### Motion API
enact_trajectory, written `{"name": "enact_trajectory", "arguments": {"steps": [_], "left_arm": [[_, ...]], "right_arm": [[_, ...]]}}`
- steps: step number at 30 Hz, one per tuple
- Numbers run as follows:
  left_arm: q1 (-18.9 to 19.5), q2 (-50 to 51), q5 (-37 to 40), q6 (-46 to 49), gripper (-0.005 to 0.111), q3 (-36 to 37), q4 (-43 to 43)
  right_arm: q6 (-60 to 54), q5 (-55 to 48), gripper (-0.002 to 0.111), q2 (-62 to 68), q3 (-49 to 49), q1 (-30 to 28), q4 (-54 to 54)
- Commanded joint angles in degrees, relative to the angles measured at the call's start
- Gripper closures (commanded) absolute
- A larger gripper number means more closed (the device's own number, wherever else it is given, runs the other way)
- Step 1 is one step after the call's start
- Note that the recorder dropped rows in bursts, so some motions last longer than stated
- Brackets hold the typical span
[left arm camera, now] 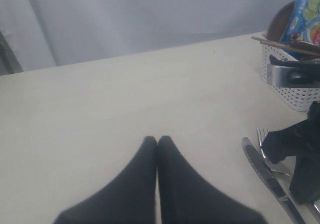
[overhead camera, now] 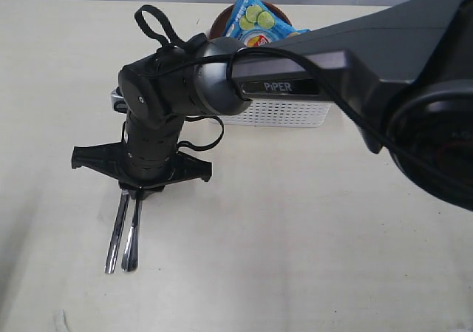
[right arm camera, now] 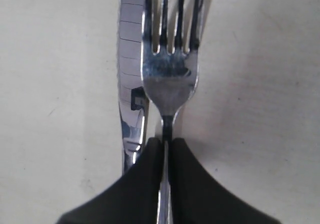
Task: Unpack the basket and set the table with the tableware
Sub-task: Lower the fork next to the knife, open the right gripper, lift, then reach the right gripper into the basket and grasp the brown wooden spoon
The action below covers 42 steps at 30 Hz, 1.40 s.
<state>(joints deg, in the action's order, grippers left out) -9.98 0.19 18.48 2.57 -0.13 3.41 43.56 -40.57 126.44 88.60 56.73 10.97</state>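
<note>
My right gripper [right arm camera: 164, 141] is shut on the neck of the steel fork [right arm camera: 169, 79], just below the tines. The steel knife [right arm camera: 131, 84] lies close alongside it on the table [overhead camera: 295, 236]. In the exterior view the right gripper [overhead camera: 133, 193] points down over both, with the knife handle [overhead camera: 114, 236] left of the fork handle [overhead camera: 133, 237]. I cannot tell whether the fork touches the table. The white basket [overhead camera: 281, 114] stands behind, holding the brown plate [overhead camera: 220, 25] and chopsticks [left arm camera: 285, 44]. My left gripper [left arm camera: 157, 139] is shut and empty above bare table.
A blue chip bag [overhead camera: 255, 18] sticks up out of the basket [left arm camera: 295, 97]. The right arm [overhead camera: 355, 58] stretches from the right across the basket's front to the left half of the table. A pale curtain hangs behind the far edge.
</note>
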Motion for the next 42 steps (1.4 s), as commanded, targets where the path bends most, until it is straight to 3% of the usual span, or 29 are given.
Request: {"name": "enact_trajectory", "arguments": {"steps": [1,7,9,12,14,20,30,38,42], "left_arm": [[0.1,-0.2,0.0,0.0,0.107,0.1,-0.5],[0.1,-0.2,0.0,0.0,0.107,0.1,-0.5],[0.1,-0.2,0.0,0.0,0.107,0.1,-0.5],[0.1,-0.2,0.0,0.0,0.107,0.1,-0.5],[0.1,-0.2,0.0,0.0,0.107,0.1,-0.5],[0.1,-0.2,0.0,0.0,0.107,0.1,-0.5],[0.1,-0.2,0.0,0.0,0.107,0.1,-0.5],[0.1,-0.2,0.0,0.0,0.107,0.1,-0.5],[0.1,-0.2,0.0,0.0,0.107,0.1,-0.5]], "right_arm": [[0.1,-0.4,0.108,0.0,0.3,0.1,0.0],[0.1,-0.4,0.105,0.0,0.3,0.1,0.0],[0.1,-0.5,0.095,0.0,0.3,0.1,0.1],[0.2,-1.4,0.071,0.0,0.3,0.1,0.3],[0.6,-2.0,0.064,0.0,0.3,0.1,0.1],[0.6,-6.2,0.064,-0.2,3.3,0.1,-3.7],[-1.3,-29.4,0.064,-0.2,21.2,-0.6,-19.4],[-7.2,-29.4,0.064,-3.7,29.2,-6.8,-19.6],[-17.0,-29.4,0.064,-5.4,29.2,-9.2,-20.2]]}}
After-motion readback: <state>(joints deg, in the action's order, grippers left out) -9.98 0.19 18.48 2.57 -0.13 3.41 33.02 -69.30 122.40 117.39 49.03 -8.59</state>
